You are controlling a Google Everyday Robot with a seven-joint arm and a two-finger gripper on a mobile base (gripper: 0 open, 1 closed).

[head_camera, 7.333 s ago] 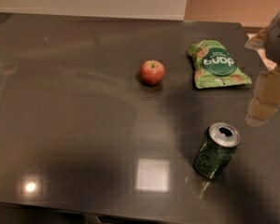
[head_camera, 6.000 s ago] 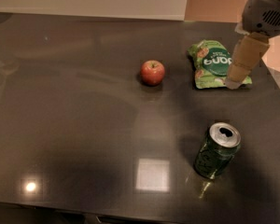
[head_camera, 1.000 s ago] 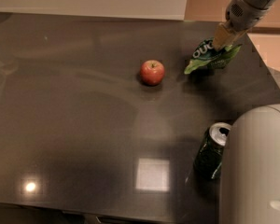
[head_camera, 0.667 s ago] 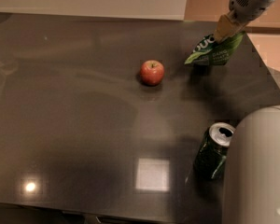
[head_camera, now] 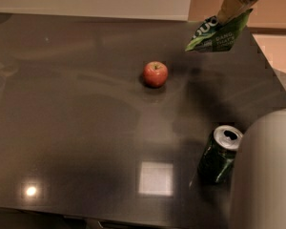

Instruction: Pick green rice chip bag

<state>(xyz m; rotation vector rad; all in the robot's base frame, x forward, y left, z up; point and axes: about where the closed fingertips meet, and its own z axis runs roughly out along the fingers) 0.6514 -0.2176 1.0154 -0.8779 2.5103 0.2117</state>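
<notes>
On the left, the dark tabletop [head_camera: 76, 109] shows only reflections of the lights. Toward the middle sits the red apple [head_camera: 155, 74], upright and untouched, well apart from everything else.

To the right of the apple and farther back, the green rice chip bag [head_camera: 218, 36] hangs in the air. It is tilted, with its printed face toward us, and a soft shadow lies on the tabletop under it. The pincer [head_camera: 228, 11] reaches in from the top right corner and is clamped on the bag's upper edge, so the bag's whole weight hangs from that pinch.

Nearer to us on the right stands the dark green can [head_camera: 220, 154], upright, with its opened top showing. A pale rounded part of the robot [head_camera: 269, 175] covers the lower right corner just beside the can.

We judge the grasp made and the lift under way. The next move only calls for keeping the clamp firm and carrying the bag steadily, since a crinkly pouch held by one edge could slip or swing.

Seconds ago the bag lay flat on the tabletop to the right of the apple. A second ago its low corner was barely off the surface, and now it rides clearly higher. The apple and the can have not shifted.
</notes>
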